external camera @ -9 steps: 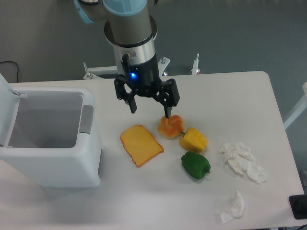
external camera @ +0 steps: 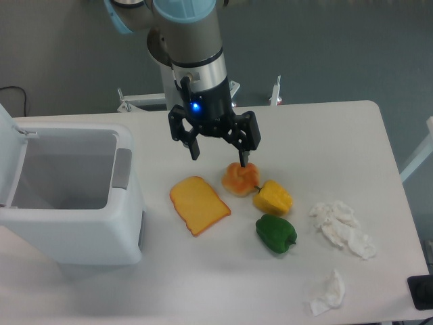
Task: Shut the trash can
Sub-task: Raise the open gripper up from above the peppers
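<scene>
The trash can [external camera: 74,227] is a large boxy white bin at the left of the table. It stands open, with its lid [external camera: 8,156] raised at the far left edge and a grey push tab [external camera: 122,167] on its right rim. The inside looks empty. My gripper [external camera: 220,154] hangs open and empty above the table, to the right of the can, over the toast and the orange food piece.
A slice of toast [external camera: 199,204], an orange food piece [external camera: 241,179], a yellow pepper [external camera: 273,198] and a green pepper [external camera: 275,233] lie mid-table. Crumpled white tissues [external camera: 342,228] and another tissue [external camera: 329,292] lie at the right front.
My gripper has shifted slightly to the right, staying open. Nothing else has moved.
</scene>
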You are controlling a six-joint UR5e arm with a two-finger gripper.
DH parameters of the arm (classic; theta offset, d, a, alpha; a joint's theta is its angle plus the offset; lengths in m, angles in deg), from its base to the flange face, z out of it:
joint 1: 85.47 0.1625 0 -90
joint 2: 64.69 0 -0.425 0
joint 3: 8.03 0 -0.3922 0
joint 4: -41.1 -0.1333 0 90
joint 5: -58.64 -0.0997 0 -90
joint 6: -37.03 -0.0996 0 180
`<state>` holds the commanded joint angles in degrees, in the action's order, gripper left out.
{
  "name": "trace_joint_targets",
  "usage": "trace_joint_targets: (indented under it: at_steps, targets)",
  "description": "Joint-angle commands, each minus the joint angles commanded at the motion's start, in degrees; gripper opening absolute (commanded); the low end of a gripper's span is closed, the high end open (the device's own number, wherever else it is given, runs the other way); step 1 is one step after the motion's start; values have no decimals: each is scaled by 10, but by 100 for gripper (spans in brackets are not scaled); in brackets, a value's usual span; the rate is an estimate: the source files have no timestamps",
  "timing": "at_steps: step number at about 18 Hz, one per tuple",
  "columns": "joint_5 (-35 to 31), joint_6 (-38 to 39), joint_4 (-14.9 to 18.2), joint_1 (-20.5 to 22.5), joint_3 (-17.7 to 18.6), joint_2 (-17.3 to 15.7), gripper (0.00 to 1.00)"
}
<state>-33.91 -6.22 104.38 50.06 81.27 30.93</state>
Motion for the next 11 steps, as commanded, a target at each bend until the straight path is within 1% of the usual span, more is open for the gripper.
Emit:
trace_joint_targets:
  at_steps: [2,6,9,11]
  targets:
    - [0,6,0,-1,-1,-1,100]
    - [2,14,1,-1,-12,-15,100]
    - [8,86,1,-4,-32,-30,100]
    - [11,119,1,-7,-53,-28,100]
